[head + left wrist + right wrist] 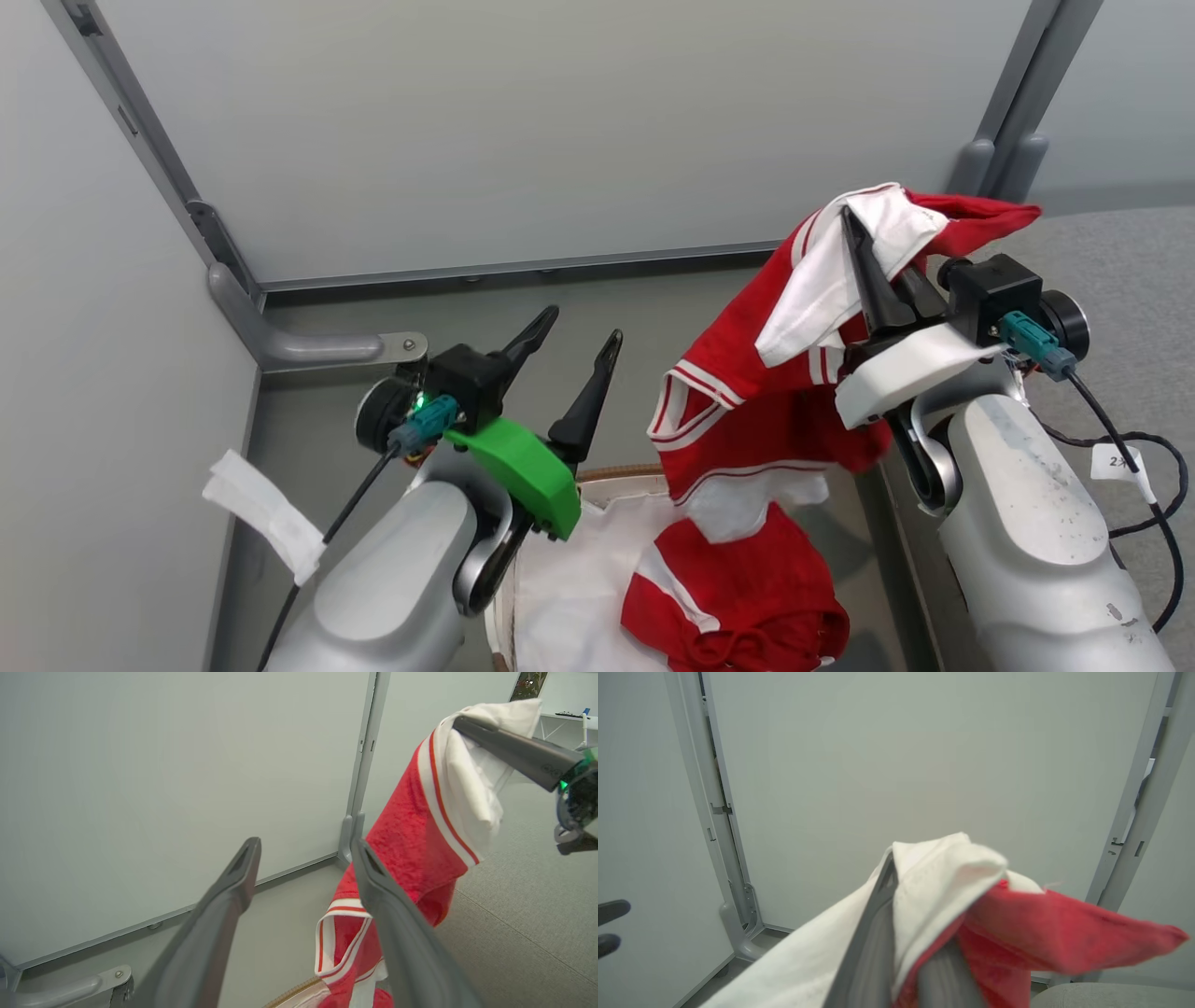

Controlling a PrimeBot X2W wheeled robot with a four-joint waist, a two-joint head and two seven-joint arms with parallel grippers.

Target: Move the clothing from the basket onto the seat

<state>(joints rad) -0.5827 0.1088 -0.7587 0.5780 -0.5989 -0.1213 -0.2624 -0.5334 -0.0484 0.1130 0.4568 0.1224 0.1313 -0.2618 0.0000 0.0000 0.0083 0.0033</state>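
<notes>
Right fingers closed on a red-and-white garment, held up high; it hangs above the basket. Left fingers spread wide, empty, just beside the cloth. Second red garment lies in the basket on the white liner. Grey seat at far right.
</notes>
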